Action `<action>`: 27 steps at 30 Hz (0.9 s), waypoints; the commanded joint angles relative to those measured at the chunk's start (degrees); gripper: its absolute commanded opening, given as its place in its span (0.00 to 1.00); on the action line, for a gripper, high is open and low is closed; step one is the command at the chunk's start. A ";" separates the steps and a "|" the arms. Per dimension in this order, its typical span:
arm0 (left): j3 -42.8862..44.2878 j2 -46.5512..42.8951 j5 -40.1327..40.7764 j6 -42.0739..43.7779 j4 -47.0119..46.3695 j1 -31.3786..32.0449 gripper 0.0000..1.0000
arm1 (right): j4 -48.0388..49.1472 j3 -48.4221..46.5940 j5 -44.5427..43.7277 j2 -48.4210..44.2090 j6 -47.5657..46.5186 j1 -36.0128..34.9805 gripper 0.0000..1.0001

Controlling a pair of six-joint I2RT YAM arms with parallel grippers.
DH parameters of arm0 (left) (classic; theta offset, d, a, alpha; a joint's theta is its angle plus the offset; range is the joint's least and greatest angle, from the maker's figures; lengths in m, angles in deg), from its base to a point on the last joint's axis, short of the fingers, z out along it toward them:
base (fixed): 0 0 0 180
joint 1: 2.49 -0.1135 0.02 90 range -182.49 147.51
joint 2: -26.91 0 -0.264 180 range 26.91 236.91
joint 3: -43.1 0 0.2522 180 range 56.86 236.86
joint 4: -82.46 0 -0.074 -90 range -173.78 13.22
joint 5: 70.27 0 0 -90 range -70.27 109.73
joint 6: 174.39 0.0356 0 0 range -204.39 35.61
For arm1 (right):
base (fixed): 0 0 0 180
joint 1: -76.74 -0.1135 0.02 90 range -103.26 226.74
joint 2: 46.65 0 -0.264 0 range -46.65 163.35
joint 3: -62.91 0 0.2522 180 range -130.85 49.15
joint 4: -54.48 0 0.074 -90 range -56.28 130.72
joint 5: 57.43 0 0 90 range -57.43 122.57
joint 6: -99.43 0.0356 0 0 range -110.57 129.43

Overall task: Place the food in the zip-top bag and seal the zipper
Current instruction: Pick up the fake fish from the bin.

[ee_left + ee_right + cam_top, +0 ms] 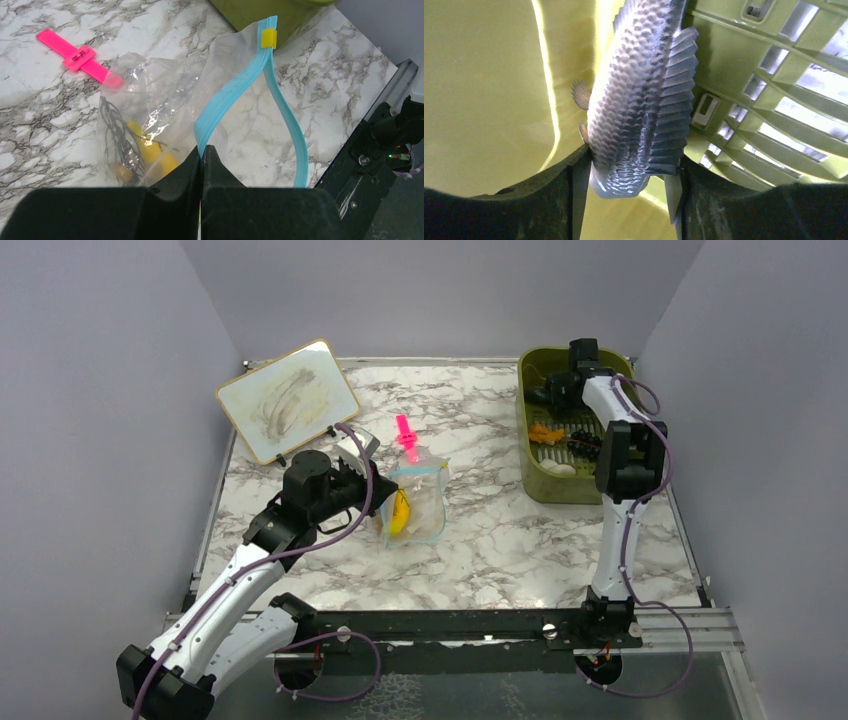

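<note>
Marbled white table (500, 540) inside pale lilac walls, seen from above and from both wrists.

The clear zip-top bag (418, 502) sits mid-table, left of centre, with a yellow banana (150, 150) already inside. A pink clip (406, 436) lies just beyond the bag. The left gripper (201, 155) is closed tight on one strip of the blue zipper (235, 90), partway along it. The other strip hangs free, bowed apart into an open loop, and the two meet at a yellow tab (268, 38), so the mouth's long axis runs away from the claw, towards the right.

At the far right, the right gripper (629, 170) reaches down into the olive-green bin (535, 475), closing around a grey fish (639, 100). The fish's long axis lies in line with the fingers and points away from the wrist. It is being clamped across its width near one end; head and tail cannot be told apart. An orange piece (545, 430) and a white piece (562, 468) lie nearer in the bin.

Likely risks:
- Held so near one end, the fish may pivot or slip out during the carry.
- Its free end sits close to the bin wall and could snag as it is lifted.
- The floppy bag is held by one strip only, so its mouth may sag shut, and the fish could then catch on the zipper.
</note>
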 commanded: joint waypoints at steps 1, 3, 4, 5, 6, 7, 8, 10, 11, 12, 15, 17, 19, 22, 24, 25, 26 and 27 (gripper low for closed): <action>-0.56 -0.88 0.27 -0.19 -0.83 0.03 0.00 | -0.13 1.52 -1.42 1.93 -1.96 0.37 0.49; -0.52 -0.74 0.23 -0.13 -0.82 0.04 0.00 | 2.03 2.89 -1.83 0.89 -2.95 0.38 0.40; -0.48 -0.77 0.23 -0.11 -0.82 0.06 0.00 | 3.11 3.47 -1.96 0.30 -3.47 0.37 0.37; -0.47 -0.83 0.30 -0.10 -0.86 0.08 0.00 | 4.29 4.19 -1.96 -0.29 -4.24 0.41 0.34; -0.55 -0.98 0.35 -0.10 -0.82 0.02 0.00 | 5.63 4.90 -1.97 -0.86 -4.96 0.37 0.31; -0.55 -1.07 0.46 -0.10 -0.79 0.04 0.00 | 7.14 5.69 -1.98 -1.53 -5.66 0.37 0.29; -0.56 -1.18 0.56 -0.04 -0.86 0.04 0.00 | 8.33 6.73 -1.90 -2.17 -6.26 0.37 0.27; -0.56 -1.20 0.76 -0.02 -0.85 0.07 0.00 | 10.16 8.40 -1.90 -3.61 -6.73 0.37 0.24; -0.56 -1.20 0.72 -0.02 -0.87 0.10 0.00 | 11.06 9.23 -1.78 -4.31 -6.81 0.37 0.23; -0.51 -1.09 0.67 -0.02 -0.85 0.03 0.00 | 12.04 10.22 -1.62 -5.13 -7.07 0.37 0.22; -0.56 -1.05 0.56 -0.09 -0.79 0.04 0.00 | 14.72 12.86 -1.04 -7.72 -7.76 0.37 0.20; -0.56 -1.04 0.55 -0.10 -0.86 0.10 0.00 | 16.29 14.31 -0.64 -9.64 -8.67 0.36 0.19; -0.58 -1.01 0.49 -0.10 -0.86 0.05 0.00 | 17.73 15.79 -0.21 -11.73 -9.85 0.37 0.19; -0.56 -1.10 0.68 -0.16 -0.82 0.03 0.00 | 19.99 19.00 -0.22 -15.40 -11.11 0.32 0.18; -0.58 -1.18 0.85 -0.19 -0.82 0.08 0.00 | 22.13 21.44 -0.51 -18.25 -12.19 0.37 0.18; -0.64 -1.26 0.97 -0.19 -0.80 0.03 0.00 | 22.99 22.42 -0.61 -19.55 -13.02 0.37 0.17; -0.64 -1.36 1.03 -0.26 -0.78 0.06 0.00 | 23.38 23.14 -0.70 -21.05 -13.87 0.37 0.17; -0.71 -1.43 1.13 -0.28 -0.78 0.06 0.00 | 23.69 23.69 -0.71 -22.16 -14.61 0.37 0.17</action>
